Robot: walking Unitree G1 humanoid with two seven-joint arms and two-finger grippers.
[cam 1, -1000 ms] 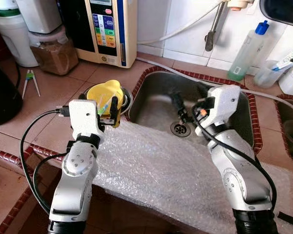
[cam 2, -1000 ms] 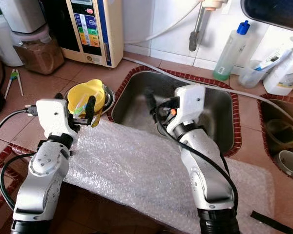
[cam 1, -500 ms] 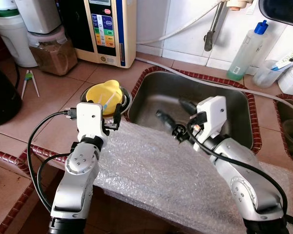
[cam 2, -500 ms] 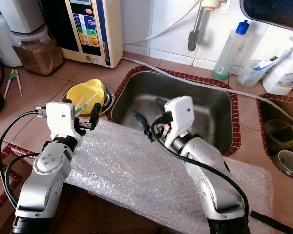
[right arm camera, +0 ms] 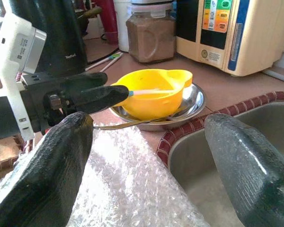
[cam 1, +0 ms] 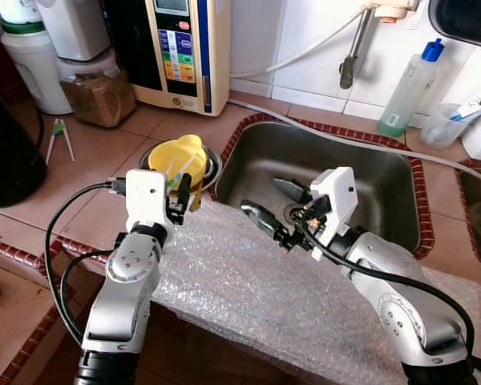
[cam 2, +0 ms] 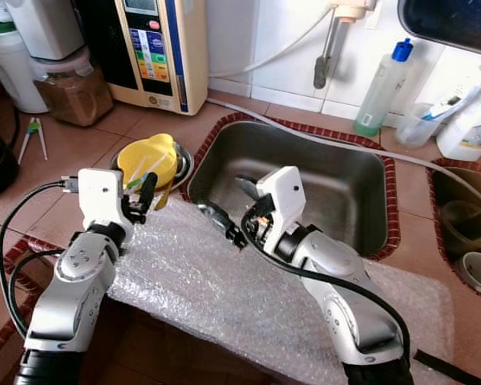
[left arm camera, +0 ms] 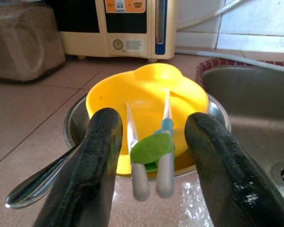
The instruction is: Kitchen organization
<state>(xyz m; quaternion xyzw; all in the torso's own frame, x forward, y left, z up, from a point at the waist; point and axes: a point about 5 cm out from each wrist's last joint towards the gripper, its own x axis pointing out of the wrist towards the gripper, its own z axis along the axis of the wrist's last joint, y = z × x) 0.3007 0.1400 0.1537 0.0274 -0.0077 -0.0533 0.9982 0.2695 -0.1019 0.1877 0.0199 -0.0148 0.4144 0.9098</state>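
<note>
Hovering my left gripper (left arm camera: 151, 179) wide open and empty, just near of the yellow bowl (cam 1: 176, 155) — it sits in one metal dish (cam 2: 182, 165) left of the sink (cam 1: 361, 172). Two utensils (left arm camera: 151, 156) lie in the bowl, long axes running near to far. My right gripper (cam 1: 276, 207), open too, holds nothing over the bubble wrap (cam 1: 248, 281) — tiled counter (cam 1: 96, 152)

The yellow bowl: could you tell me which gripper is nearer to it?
Left. The left gripper is right at the yellow bowl; the right gripper hangs apart, over the sink's edge.
</note>
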